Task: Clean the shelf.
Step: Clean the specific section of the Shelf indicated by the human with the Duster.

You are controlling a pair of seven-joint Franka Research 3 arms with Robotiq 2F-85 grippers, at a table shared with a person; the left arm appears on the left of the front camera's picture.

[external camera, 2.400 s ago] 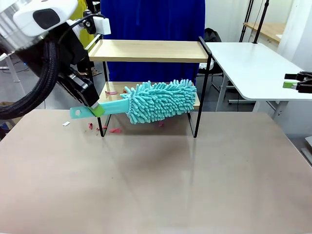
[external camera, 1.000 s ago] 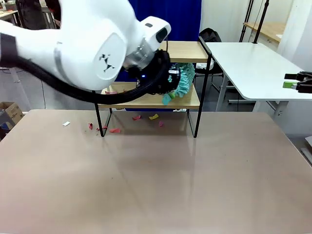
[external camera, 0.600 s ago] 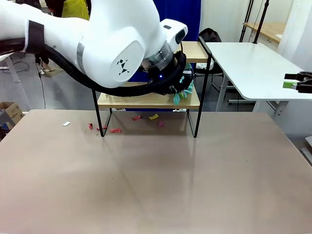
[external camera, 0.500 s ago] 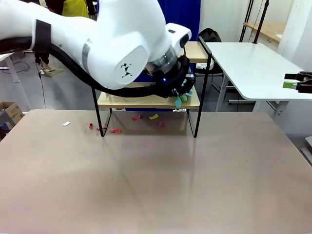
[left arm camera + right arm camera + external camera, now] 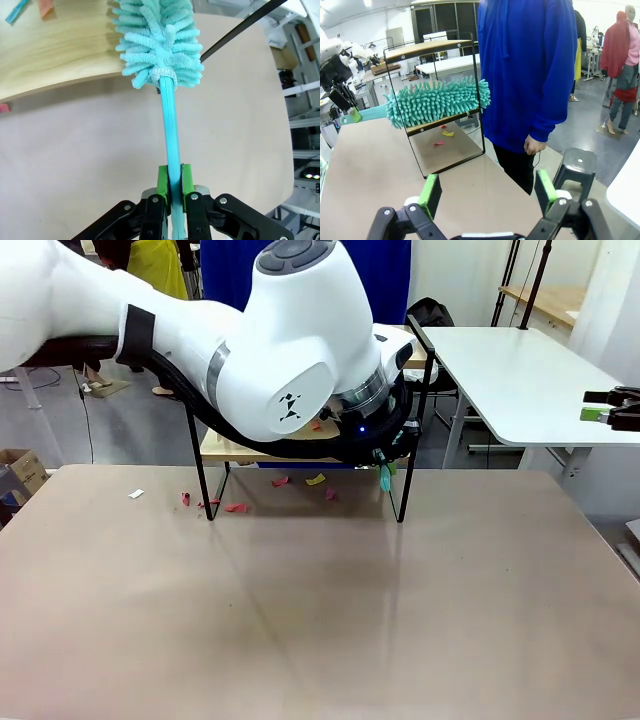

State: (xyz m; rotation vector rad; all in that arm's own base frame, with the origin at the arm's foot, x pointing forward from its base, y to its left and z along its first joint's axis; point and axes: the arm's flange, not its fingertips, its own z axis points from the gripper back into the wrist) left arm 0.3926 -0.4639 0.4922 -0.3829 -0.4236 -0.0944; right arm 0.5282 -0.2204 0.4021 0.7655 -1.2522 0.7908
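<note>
Two wooden boards in a thin black frame: the shelf stands at the far middle of the beige table, largely behind the left arm. The lower board has one teal duster head just over it and carries two scraps, one orange, one blue. Left gripper clenched on the duster handle. Tabletop under and before the shelf: at least four pink bits, one yellow bit, one white bit. Right gripper jaws spread wide, grasping nothing. One person in blue stands just beside the shelf.
</note>
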